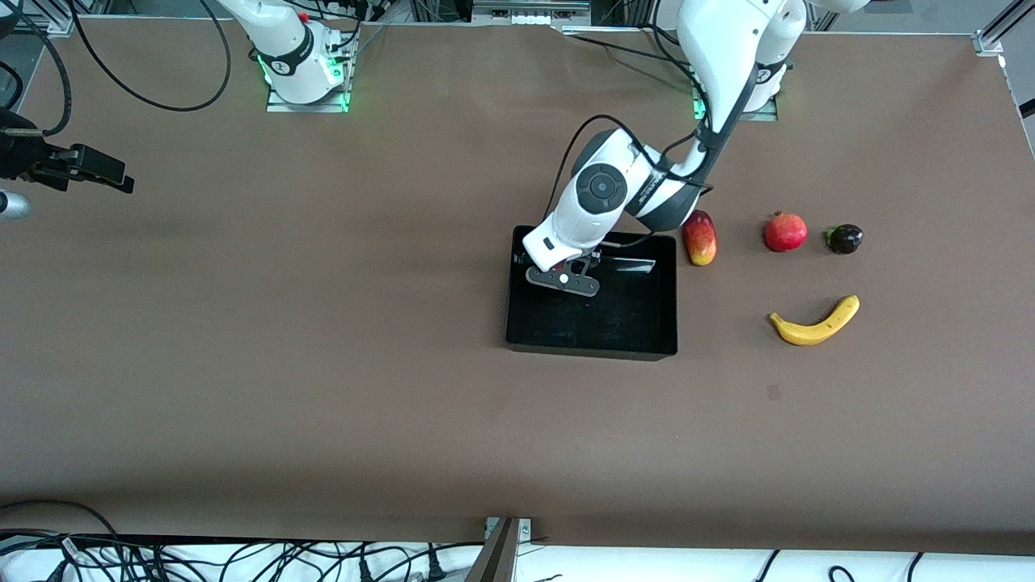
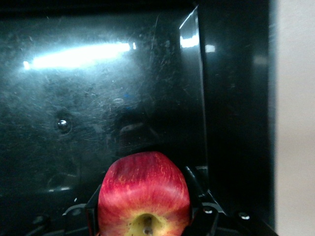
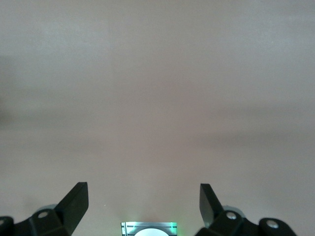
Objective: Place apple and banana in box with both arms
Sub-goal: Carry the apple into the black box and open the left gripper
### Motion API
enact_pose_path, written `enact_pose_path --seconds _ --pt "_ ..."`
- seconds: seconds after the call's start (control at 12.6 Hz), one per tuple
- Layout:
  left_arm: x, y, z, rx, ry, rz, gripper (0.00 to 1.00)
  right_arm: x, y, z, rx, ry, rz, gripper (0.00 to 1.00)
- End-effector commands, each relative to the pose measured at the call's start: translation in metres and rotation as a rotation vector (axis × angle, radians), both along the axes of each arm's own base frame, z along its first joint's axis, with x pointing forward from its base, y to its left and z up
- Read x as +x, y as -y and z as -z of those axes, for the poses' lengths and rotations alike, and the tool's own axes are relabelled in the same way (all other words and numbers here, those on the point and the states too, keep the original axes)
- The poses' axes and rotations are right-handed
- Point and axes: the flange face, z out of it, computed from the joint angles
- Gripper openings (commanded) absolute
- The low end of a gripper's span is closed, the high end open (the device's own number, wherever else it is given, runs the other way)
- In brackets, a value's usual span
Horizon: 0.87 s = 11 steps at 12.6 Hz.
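The red apple (image 2: 144, 194), stem end showing yellowish, sits between the black fingers (image 2: 196, 189) of my left gripper (image 2: 144, 209), which is shut on it. The apple hangs just above the glossy floor of the black box (image 2: 98, 98), close to one of its walls. From the front, my left gripper (image 1: 563, 279) is over the box (image 1: 590, 349) and the hand hides the apple. The yellow banana (image 1: 815, 322) lies on the table toward the left arm's end. My right gripper (image 1: 113, 179) waits open over bare table at the right arm's end, its jaws (image 3: 143, 196) holding nothing.
An elongated red-yellow fruit (image 1: 700, 238) lies right beside the box. A pomegranate (image 1: 785, 231) and a small dark fruit (image 1: 845, 238) sit farther from the camera than the banana. Cables run along the table's near edge.
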Motion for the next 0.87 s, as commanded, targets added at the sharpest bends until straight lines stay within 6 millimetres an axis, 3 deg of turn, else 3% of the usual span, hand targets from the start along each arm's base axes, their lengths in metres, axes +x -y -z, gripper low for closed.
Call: enact_pose_path --seconds 0.0,0.24,0.32,0.4,0.47,0.71,0.79 --pt "0.0 0.006 0.025 0.007 -0.03 -0.017 0.0 0.0 0.001 -0.006 0.007 -0.003 -0.004 1.0" --pt "-0.002 0.006 0.029 0.013 -0.033 -0.006 0.0 0.0 0.001 -0.007 0.008 0.0 -0.003 1.0" --pt "-0.002 0.006 0.029 0.012 -0.032 -0.005 0.06 0.0 0.001 -0.007 0.008 -0.002 -0.003 1.0" --pt "-0.003 0.006 0.029 0.012 -0.036 -0.011 0.77 0.0 0.001 -0.007 0.008 -0.002 -0.003 1.0" --pt "-0.004 0.005 0.029 0.015 -0.036 -0.003 1.0 0.0 0.001 -0.007 0.008 -0.002 -0.003 1.0" --pt "0.001 -0.004 0.001 0.008 -0.025 -0.01 1.0 -0.001 0.001 -0.006 0.008 -0.005 -0.003 1.0" --pt "0.01 -0.021 -0.015 0.014 -0.041 -0.031 1.0 -0.001 0.001 -0.006 0.008 -0.005 0.0 1.0"
